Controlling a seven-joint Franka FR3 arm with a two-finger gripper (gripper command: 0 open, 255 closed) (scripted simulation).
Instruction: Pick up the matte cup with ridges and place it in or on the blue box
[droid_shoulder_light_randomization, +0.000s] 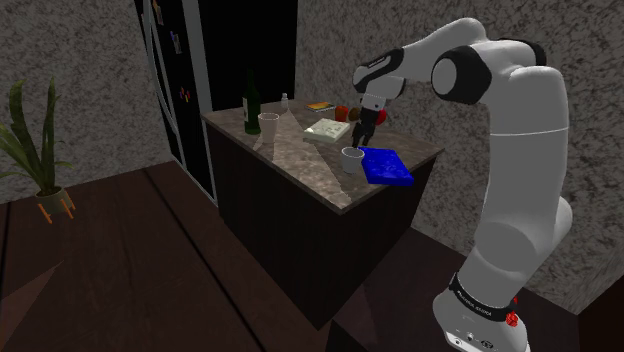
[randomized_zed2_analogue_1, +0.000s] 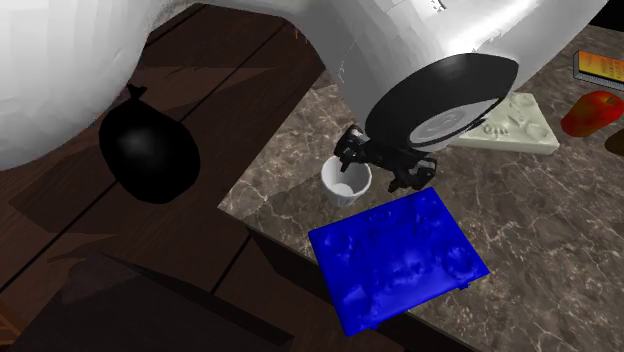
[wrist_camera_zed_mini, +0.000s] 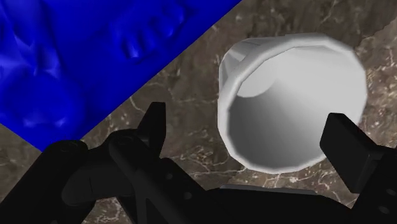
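Jaws wide open and holding nothing, the gripper (wrist_camera_zed_mini: 247, 114) hangs over the cup (wrist_camera_zed_mini: 292, 102). One finger (wrist_camera_zed_mini: 156, 118) stands clear of the cup's wall and the other sits close by its rim on the far side. The cup is between the fingers but not clasped.

Across the shoulder view from the left, a plant (droid_shoulder_light_randomization: 35, 150) stands on the dark floor (droid_shoulder_light_randomization: 120, 260). Next comes the stone-topped counter (droid_shoulder_light_randomization: 300, 165), which carries a dark bottle (droid_shoulder_light_randomization: 251, 105), a pale glass (droid_shoulder_light_randomization: 268, 123) and a flat white slab (droid_shoulder_light_randomization: 328, 130). Then comes the cup, white and upright with its mouth open, near the counter's front edge. To its right lies the box (droid_shoulder_light_randomization: 385, 165), a flat blue thing. In the second exterior view the cup is just beside the box, with a strip of stone between them. The white arm (droid_shoulder_light_randomization: 520, 150) rises at the right and bends back over the counter.

The step in hand looks like the end of the approach, with the grasp still to be made. The cup nearly fills the gap between the fingers, so the next move calls for centring over it. The gripper would then drop until both fingers flank the wall, and close squarely. A skewed descent could knock the rim and tip the cup. After that, only a lift and a short carry to the box should remain.
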